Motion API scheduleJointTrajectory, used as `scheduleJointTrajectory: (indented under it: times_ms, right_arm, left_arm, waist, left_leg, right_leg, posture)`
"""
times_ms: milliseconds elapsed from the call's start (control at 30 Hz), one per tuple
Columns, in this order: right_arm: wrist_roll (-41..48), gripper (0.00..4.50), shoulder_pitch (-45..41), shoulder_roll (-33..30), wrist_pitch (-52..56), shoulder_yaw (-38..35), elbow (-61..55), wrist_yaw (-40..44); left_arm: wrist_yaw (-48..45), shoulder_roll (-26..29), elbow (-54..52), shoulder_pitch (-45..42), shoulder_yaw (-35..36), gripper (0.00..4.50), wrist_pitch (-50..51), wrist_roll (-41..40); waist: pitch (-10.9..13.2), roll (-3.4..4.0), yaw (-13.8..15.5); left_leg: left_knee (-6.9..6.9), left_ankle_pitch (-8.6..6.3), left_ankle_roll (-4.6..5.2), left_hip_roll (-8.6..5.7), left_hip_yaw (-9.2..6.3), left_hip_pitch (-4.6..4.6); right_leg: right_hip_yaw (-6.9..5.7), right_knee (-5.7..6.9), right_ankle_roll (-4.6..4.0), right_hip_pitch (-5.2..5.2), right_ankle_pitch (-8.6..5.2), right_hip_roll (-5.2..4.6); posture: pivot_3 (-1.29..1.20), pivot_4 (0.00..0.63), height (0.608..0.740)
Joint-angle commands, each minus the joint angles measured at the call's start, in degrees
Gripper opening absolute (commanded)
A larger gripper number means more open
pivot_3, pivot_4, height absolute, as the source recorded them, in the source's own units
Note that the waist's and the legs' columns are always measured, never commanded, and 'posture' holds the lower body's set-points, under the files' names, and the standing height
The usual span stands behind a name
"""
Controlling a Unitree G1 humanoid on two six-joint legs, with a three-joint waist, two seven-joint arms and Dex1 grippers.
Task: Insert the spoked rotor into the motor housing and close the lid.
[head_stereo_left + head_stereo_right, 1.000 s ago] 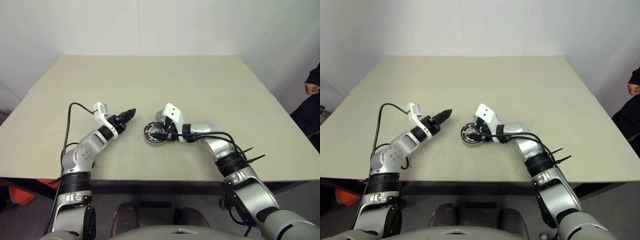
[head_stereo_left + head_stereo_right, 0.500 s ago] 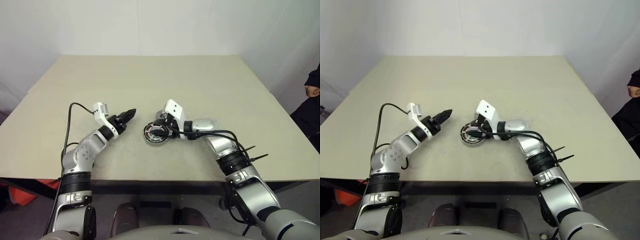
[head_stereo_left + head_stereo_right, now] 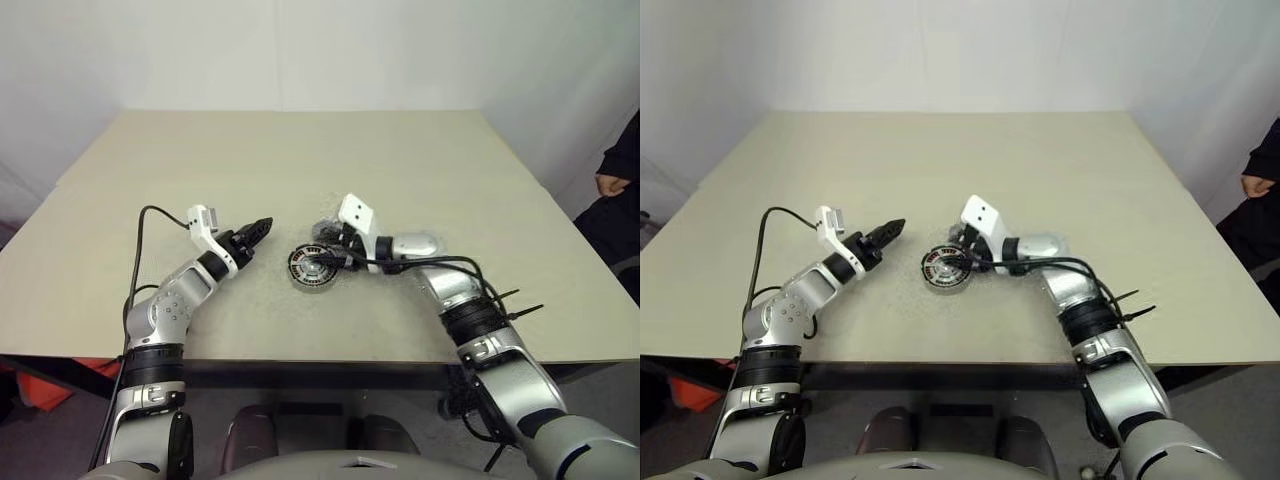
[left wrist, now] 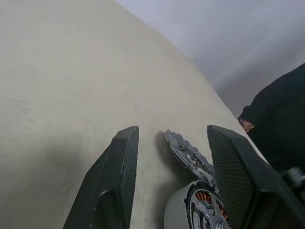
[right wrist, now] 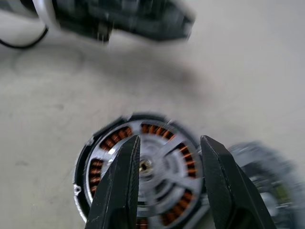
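Right gripper [image 5: 167, 183]: black fingers parted, holding nothing, above the round dark copper-wound motor housing [image 3: 313, 266], silver spoked rotor [image 5: 152, 167] seated inside, on beige table [image 3: 300, 160]. Left gripper [image 3: 262, 226]: parted, empty, beside housing. Toothed grey lid [image 3: 418, 243]: behind right wrist.

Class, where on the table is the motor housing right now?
In the left eye view, the motor housing lies near the table's front centre, between both grippers, the right gripper just above it.

Both head cameras look forward and down from above over the whole bench [image 3: 300, 160]. Each wrist camera peers close along its own jaws, low over the bench. All share the motor housing [image 5: 140, 167] at mid-bench.
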Motion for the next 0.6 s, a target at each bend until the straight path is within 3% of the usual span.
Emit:
scheduleJointTrajectory:
  times_ms: [33, 133, 367, 600]
  right_arm:
    - [0.13, 2.2, -3.16, -4.13, -3.38, -0.84, -1.41, 4.75]
    - [-3.03, 2.2, -4.46, -8.6, -7.59, 1.54, 1.08, 8.93]
    - [-9.05, 4.48, -7.53, -10.94, -20.18, 4.47, 6.52, 10.51]
    - [-11.54, 4.48, -10.06, -9.85, -25.63, 6.31, 9.81, 11.52]
  left_arm:
    - [-1.59, 1.05, -3.77, 0.18, -3.1, 2.41, -0.4, 1.9]
    - [-1.65, 1.26, -4.13, -0.02, -3.92, 2.41, -0.68, 2.54]
    - [-2.11, 1.29, -3.72, 0.14, -4.0, 2.41, -0.99, 3.14]
    - [-2.26, 1.46, -4.43, 0.21, -3.81, 2.41, -0.58, 3.01]
  waist:
    - [0.0, 0.0, 0.02]
    - [0.0, -0.01, 0.13]
    - [0.0, 0.0, -0.17]
    - [0.0, 0.0, -0.09]
  left_leg:
    - [0.0, 0.0, 0.0, 0.0, 0.0, 0.01]
    - [0.04, -0.01, 0.02, 0.0, 0.0, -0.01]
    - [0.08, 0.01, -0.01, -0.04, 0.02, -0.01]
    - [0.18, 0.0, 0.02, -0.05, 0.02, -0.07]
  right_leg:
    - [0.0, 0.0, 0.0, 0.02, 0.0, 0.0]
    - [0.0, -0.01, 0.0, 0.03, 0.0, -0.02]
    - [0.0, 0.18, 0.0, -0.1, 0.0, 0.01]
    - [0.0, 0.21, -0.02, -0.12, 0.0, 0.0]
  posture:
    - [0.0, 0.0, 0.74]
    - [0.0, 0.0, 0.74]
    - [0.0, 0.0, 0.74]
    - [0.0, 0.0, 0.74]
